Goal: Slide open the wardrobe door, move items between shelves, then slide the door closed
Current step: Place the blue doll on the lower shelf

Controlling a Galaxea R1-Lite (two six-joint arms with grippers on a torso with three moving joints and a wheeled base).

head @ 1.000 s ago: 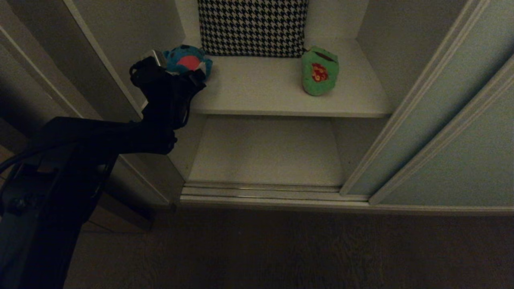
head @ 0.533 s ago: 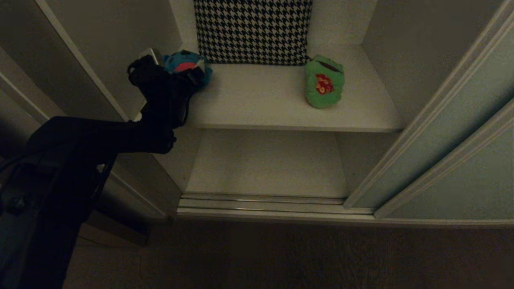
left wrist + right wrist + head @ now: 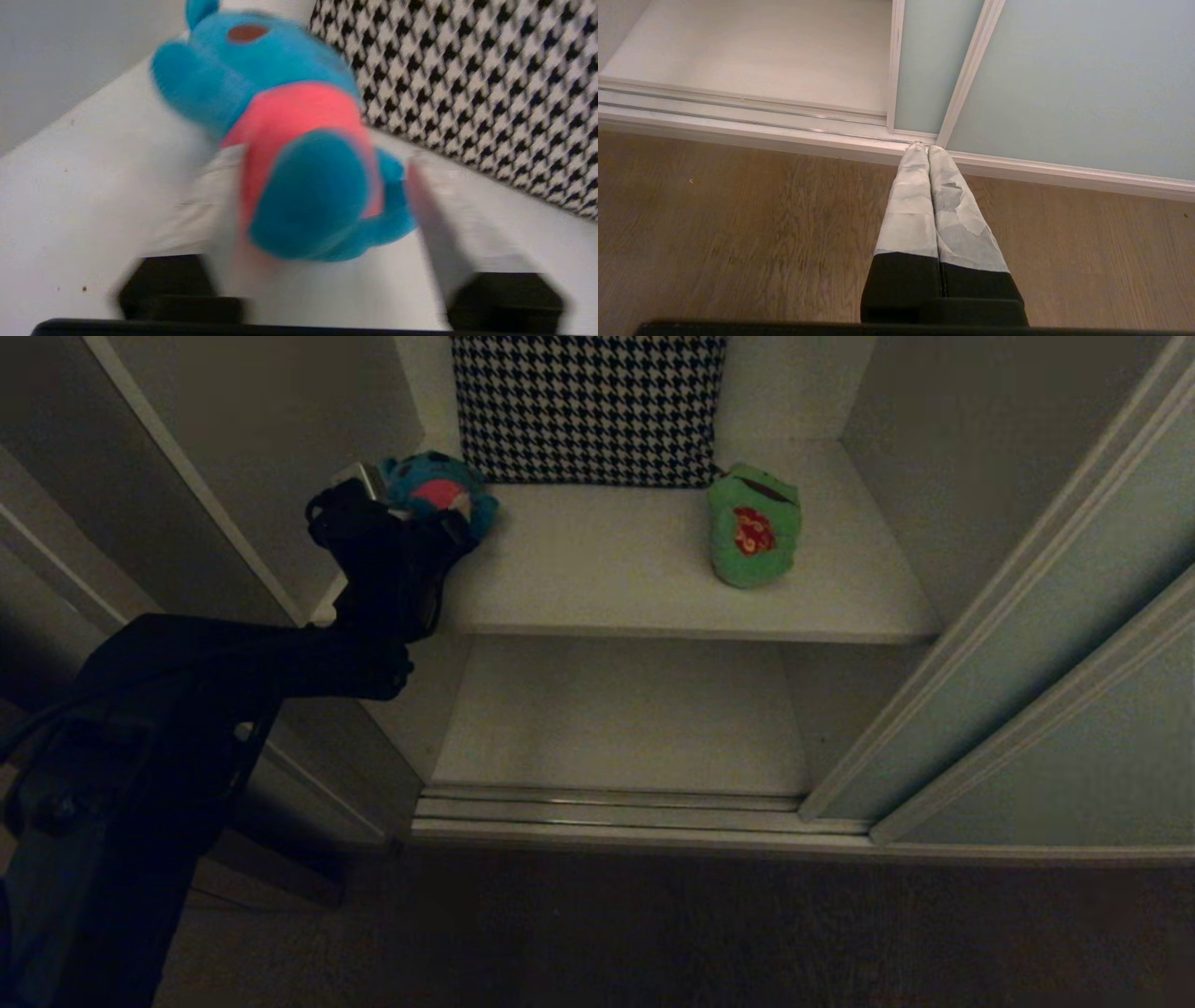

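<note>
Two door panels sit slid over to the right side, so the wardrobe is open. The sliding wardrobe door (image 3: 1055,644) is that pale grey-green one with the thin light frame, and from the right wrist camera you can see its bottom edge meeting the track where the wood floor (image 3: 738,224) starts.

Inside, the upper shelf (image 3: 635,579) is a plain white board with everything on it, and the lower shelf (image 3: 616,719) sits below and nearer. Leaning against the far wall is a black-and-white houndstooth cushion (image 3: 588,406).

Both toys are on the upper shelf, well apart. The green frog (image 3: 752,527) lies on the right side, just in front of the cushion's right corner, red pattern facing up. The teal-blue bear (image 3: 439,495) is at the far left end, right beside the cushion's left corner.

Now the arms. The left gripper (image 3: 322,214) reaches in from the left onto the upper shelf, and its fingers (image 3: 439,224) stand apart on either side of the bear's lower half. The wrist picture is smeared there, so I can't tell if the fingers actually touch the plush. The right gripper (image 3: 927,151) hangs low over the floor, tips near the door track, fingers pressed together with nothing between them.
</note>
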